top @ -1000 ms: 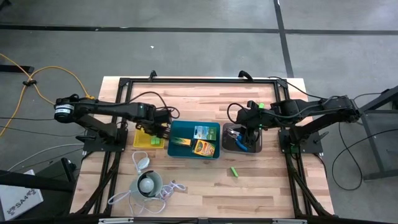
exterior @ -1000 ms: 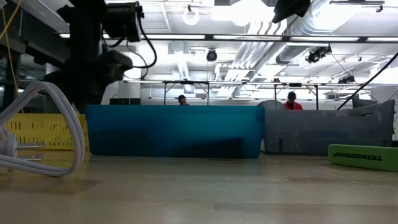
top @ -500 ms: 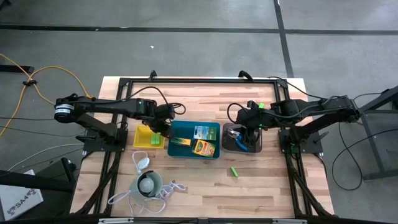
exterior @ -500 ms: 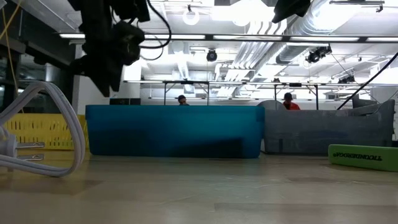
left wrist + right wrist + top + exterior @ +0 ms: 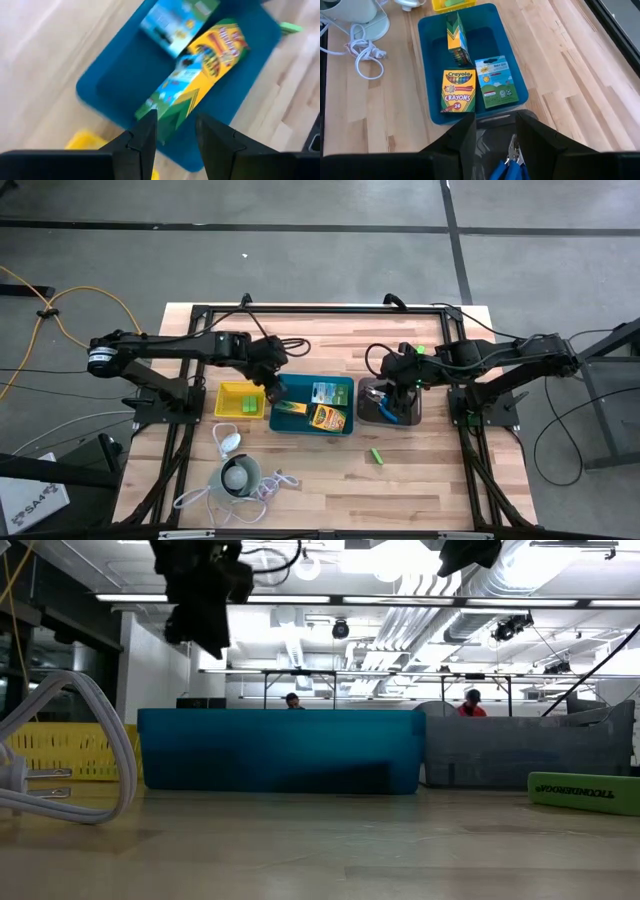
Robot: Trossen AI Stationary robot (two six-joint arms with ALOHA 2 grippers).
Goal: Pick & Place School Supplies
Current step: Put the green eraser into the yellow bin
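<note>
My left gripper hangs open and empty above the left rim of the teal tray. That tray holds two yellow-and-green crayon boxes and a green-and-white flat pack, all lying flat but the left crayon box, which stands on its narrow side. My right gripper is open over the dark grey tray, above the blue-handled tools lying in it. Lime-green blocks lie in the yellow tray. One lime-green piece rests on the table.
A white round gadget with its cord and plug sits near the table's near-left edge. Black frame rails run along the far edge and both sides. Bare wood lies near the middle and right. People stand far off in the room behind.
My left gripper has risen from low over the yellow tray and moved toward the table's right, ending high above the teal tray's left rim. The yellow tray and its green blocks now show uncovered. My right arm has kept still.
</note>
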